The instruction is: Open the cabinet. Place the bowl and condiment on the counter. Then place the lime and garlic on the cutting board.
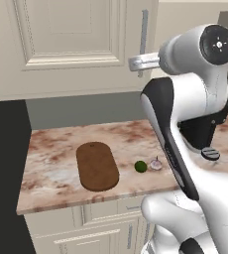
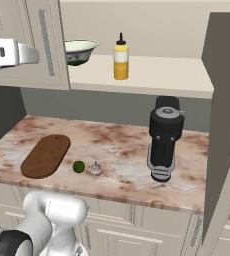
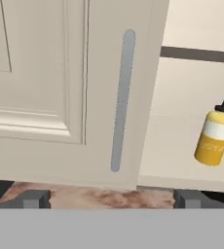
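The cabinet [image 2: 22,45] has its left door shut and its right side open, baring the shelf. On that shelf stand the bowl [image 2: 82,50], partly behind the left door's edge, and the yellow condiment [image 2: 120,59] bottle, which the hand view also catches as the condiment [image 3: 214,136]. My gripper [image 3: 112,199] is open and empty, facing the left door's grey handle [image 3: 122,99] without touching it; from the bases it is the gripper [image 1: 134,63] and gripper [image 2: 33,55]. On the counter [image 1: 56,144] lie the cutting board [image 1: 97,165], lime [image 1: 141,166] and garlic [image 1: 156,164].
A black cylindrical appliance [image 2: 163,137] stands on the counter right of the garlic. The swung-out right cabinet door [image 2: 223,110] hangs over the counter's right end. Cream drawer fronts [image 2: 137,225] run below the counter edge. A dark gap lies left of the counter [image 1: 4,163].
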You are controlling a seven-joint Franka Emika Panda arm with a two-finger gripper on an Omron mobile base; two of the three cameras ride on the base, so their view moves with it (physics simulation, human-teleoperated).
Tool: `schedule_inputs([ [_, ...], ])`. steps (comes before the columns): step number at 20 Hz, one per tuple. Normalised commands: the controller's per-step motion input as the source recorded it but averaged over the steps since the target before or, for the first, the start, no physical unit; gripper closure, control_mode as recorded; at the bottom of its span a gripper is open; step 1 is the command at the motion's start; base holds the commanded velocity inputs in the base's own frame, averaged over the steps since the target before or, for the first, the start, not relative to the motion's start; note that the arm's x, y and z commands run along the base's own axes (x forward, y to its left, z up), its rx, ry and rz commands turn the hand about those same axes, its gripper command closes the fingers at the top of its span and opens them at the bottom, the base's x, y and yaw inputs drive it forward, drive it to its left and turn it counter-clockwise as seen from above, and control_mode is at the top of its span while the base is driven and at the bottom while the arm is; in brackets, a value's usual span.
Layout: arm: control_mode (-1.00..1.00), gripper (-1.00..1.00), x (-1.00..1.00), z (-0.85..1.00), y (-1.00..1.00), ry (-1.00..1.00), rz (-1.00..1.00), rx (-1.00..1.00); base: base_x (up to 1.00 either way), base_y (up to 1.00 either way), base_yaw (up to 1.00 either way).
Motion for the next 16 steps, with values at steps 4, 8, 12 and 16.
schedule_inputs([
  [4,-1.0,-1.0,0.44,-0.02,0.03,-0.18,0.0,-0.05,0.0,0.0,0.0],
  [8,-1.0,-1.0,0.45,0.0,0.06,-0.23,0.01,0.0,0.0,0.0,0.0],
  [12,-1.0,-1.0,0.49,-0.01,0.0,-0.15,0.0,0.0,0.0,0.0,0.0],
  [16,-1.0,-1.0,0.65,-0.02,-0.01,-0.05,0.0,0.0,0.0,0.0,0.0],
])
